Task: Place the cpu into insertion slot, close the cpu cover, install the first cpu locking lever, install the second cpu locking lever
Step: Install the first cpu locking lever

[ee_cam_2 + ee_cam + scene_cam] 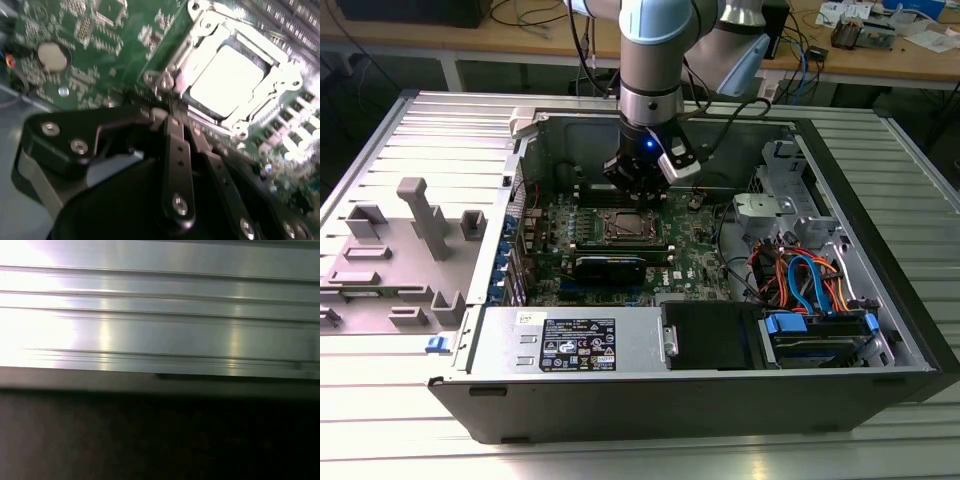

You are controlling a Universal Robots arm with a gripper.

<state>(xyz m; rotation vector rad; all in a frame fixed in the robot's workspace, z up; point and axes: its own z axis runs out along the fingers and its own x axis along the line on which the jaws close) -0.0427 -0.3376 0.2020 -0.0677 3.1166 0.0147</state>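
While the pincer is poised with its fingers drawn together and nothing gripped, at a corner of the insertion slot, the cpu is seen seated in that slot, framed by the lowered cpu cover. The slot lies mid-motherboard inside the open computer case on the ribbed table.

A robotics lab or electronics workshop, this one. An opened computer case lies on a ribbed aluminium table, its green motherboard exposed. Behind, a wooden workbench carries tangled cables and loose parts. Grey fixtures stand on the table at the exterior view's left.
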